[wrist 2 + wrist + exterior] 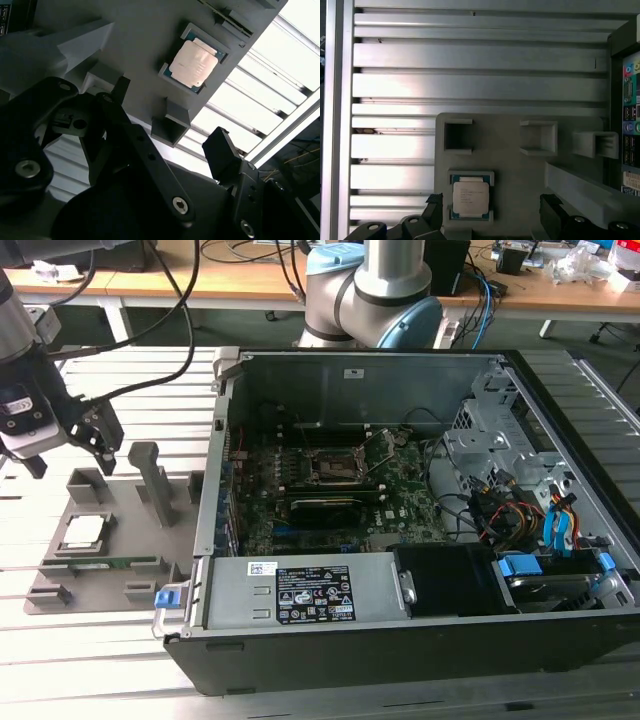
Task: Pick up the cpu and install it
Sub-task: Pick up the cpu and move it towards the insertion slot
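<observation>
Pale silvery metal, satin rather than mirror-bright, on top of the chip (pixel 470 198). Matt grey plastic, faintly grainy, for the tray (pixel 515 165) under it. Bare ribbed aluminium across the worktop (pixel 470 85), smooth and catching strong glare along the slats. Matt black finish on the end effector (pixel 492 205), with small shiny steel screw heads (pixel 27 168) set into it. Dull grey sheet metal inside the computer case (pixel 350 390), matt black on its outer shell. Glossy printed paper for the label (pixel 315 595) low in the exterior view. Green lacquered circuit board (pixel 330 515) with dark matt parts. Smooth brushed silver metal on the arm (pixel 395 270) at the upper middle of the exterior view, with pale blue glossy plastic caps at its joints.
</observation>
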